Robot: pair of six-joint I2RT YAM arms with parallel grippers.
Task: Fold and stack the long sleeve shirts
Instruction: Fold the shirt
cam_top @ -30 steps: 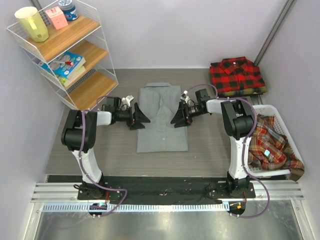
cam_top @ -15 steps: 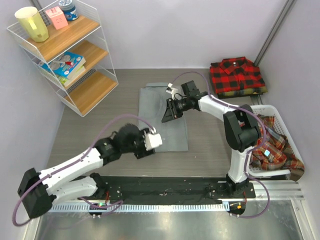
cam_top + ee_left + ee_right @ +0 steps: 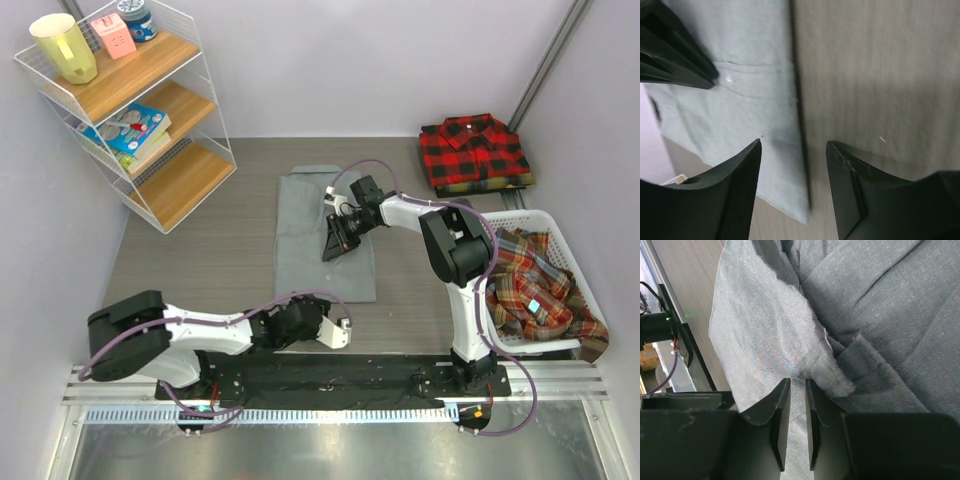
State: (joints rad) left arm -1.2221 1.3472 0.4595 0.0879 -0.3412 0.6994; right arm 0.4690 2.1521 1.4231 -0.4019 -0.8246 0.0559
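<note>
L gripper [image 3: 794, 145]: fingers spread, nothing btwn them. Grey shirt [image 3: 740, 100] lies flat on table [image 3: 880, 75] just past the tips. Its straight edge runs on ahead from the gap, w/ cloth on one finger's side and bare tabletop on the other's. R gripper [image 3: 797, 381] is down on the same shirt, fingers nearly together w/ a thin slit showing. A bunched fold sits right at the tips; can't tell if it's nipped. Red-black checked shirt [image 3: 473, 150] & plaid shirts [image 3: 540, 290] in basket [image 3: 530, 213] are well apart from both sets of fingers.
</note>
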